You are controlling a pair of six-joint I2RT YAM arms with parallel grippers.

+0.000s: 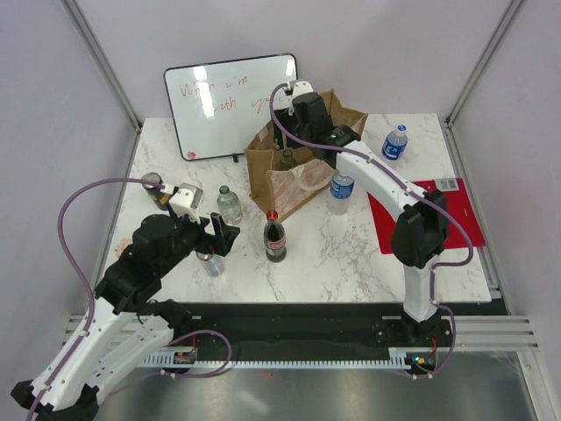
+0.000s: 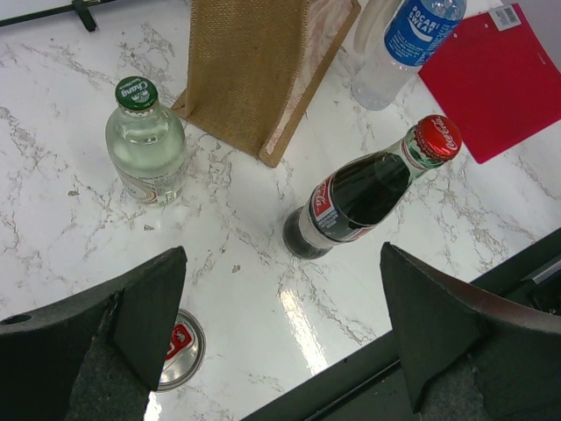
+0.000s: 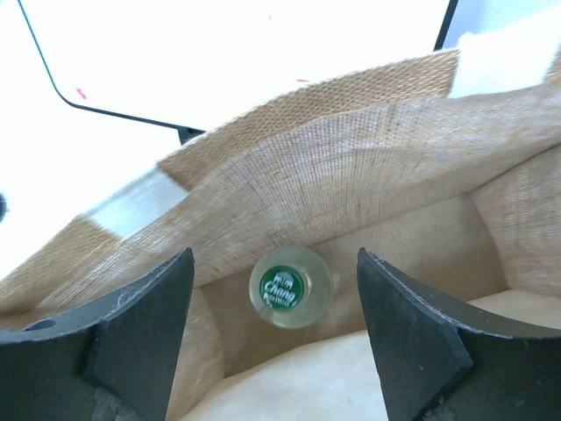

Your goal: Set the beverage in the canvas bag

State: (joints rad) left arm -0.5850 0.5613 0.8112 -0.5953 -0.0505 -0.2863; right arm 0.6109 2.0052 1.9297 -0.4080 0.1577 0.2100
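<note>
Although the right gripper [image 3: 273, 263] hung just above the open canvas bag [image 3: 351, 167] at the table's far middle, its jaws stood wide apart and gripped nothing. One green-capped bottle [image 3: 290, 287] stood upright inside the bag beneath them. The left gripper [image 2: 282, 254], near left, was equally spread and empty. Four bottles showed clearly outside the bag: one clear bottle [image 2: 145, 145], one cola bottle [image 2: 359, 197], and two blue-labelled, the Pocari Sweat bottle [image 2: 412, 39] beside the bag and a water bottle [image 1: 396, 142] far right.
</note>
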